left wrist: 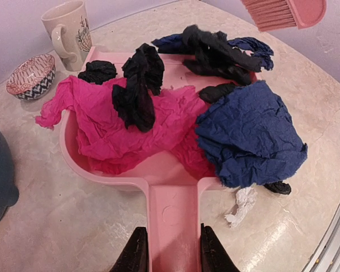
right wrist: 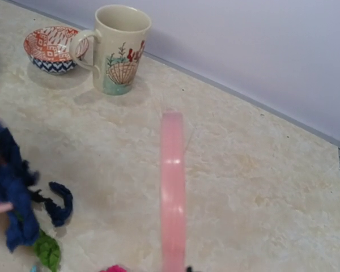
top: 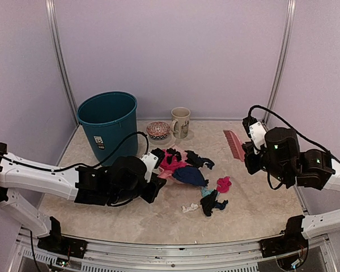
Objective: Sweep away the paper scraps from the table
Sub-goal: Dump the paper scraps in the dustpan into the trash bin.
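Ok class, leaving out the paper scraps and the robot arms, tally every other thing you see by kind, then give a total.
teal bin: 1
mug: 1
bowl: 1
pink dustpan: 1
pink brush: 1
Total: 5

Left gripper [left wrist: 173, 253] clamping the pink dustpan [left wrist: 173, 209] by its handle, pan loaded.
Paper scraps [left wrist: 246, 136] are lying heaped in the pan: a magenta sheet is spilling over its left wall, black twists are sitting on top, a navy wad is overhanging the right rim. A white scrap [left wrist: 242, 204] is resting on the table [left wrist: 62, 221] just beside the handle. A mug [left wrist: 68, 31] and a bowl [left wrist: 31, 76] are standing beyond.
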`<state>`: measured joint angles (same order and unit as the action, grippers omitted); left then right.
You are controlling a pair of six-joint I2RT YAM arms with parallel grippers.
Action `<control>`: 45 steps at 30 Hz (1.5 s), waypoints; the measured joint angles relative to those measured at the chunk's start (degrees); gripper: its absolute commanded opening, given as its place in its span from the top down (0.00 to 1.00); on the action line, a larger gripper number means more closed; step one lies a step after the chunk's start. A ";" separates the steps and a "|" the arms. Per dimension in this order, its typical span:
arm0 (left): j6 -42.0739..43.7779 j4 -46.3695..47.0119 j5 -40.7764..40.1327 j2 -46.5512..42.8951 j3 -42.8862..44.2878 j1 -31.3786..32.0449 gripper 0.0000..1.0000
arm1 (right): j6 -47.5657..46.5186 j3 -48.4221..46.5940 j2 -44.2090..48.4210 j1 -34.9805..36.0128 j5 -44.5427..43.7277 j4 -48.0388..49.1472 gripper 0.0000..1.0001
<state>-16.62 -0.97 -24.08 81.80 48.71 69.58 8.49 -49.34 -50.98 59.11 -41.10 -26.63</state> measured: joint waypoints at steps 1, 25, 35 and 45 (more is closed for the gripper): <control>0.24 -0.72 -0.35 -0.24 0.74 0.00 1.00 | 0.15 0.22 0.00 0.02 -0.09 0.04 1.00; 3.06 -28.39 0.42 -6.54 26.40 -9.53 1.00 | 0.22 2.51 -0.20 0.00 -0.55 1.62 1.00; 2.47 -35.74 9.09 -9.16 33.90 -21.42 1.00 | -0.33 2.54 -1.53 0.00 -0.28 4.00 1.00; -4.44 -33.90 33.94 -13.40 30.47 -43.12 1.00 | -0.92 2.54 -2.23 0.00 0.20 4.68 1.00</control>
<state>-21.06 -34.87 9.87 68.40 79.18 26.46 7.57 -46.81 -53.21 59.11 -40.91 -21.96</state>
